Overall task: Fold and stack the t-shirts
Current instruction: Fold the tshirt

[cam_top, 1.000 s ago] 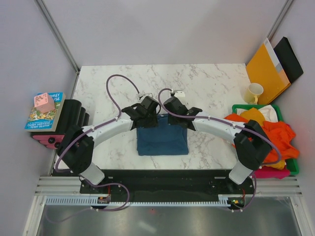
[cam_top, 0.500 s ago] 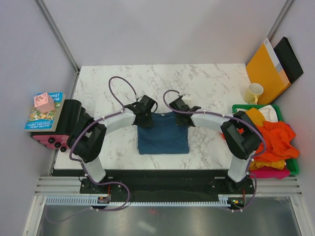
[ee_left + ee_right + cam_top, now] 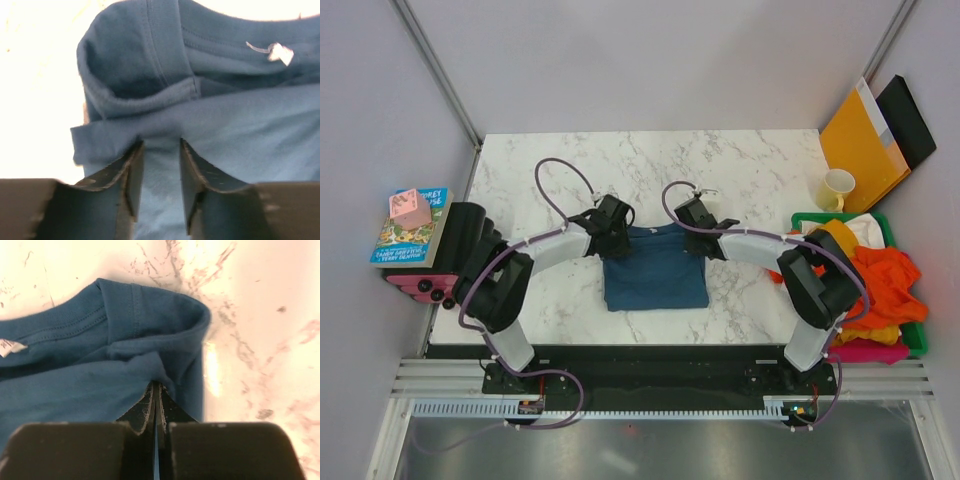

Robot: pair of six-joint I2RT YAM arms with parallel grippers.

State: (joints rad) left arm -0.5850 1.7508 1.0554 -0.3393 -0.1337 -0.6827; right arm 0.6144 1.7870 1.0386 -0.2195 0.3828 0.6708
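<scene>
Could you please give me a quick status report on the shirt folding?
Left hand open over blue t-shirt, collar end. Right hand shut, pinching its far right corner. It lies folded mid-table; other tees heaped in green bin. Nothing blocking.

Marble table [image 3: 750, 170], yellow mug [image 3: 837, 188], orange envelope [image 3: 860, 140], green bin [image 3: 810, 216], book [image 3: 405, 240] under pink cube [image 3: 408, 208]

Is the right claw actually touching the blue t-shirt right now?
Touching. The right wrist view shows the right claw shut, with a bunched fold of the blue t-shirt pinched at its tips, beside the collar.
</scene>
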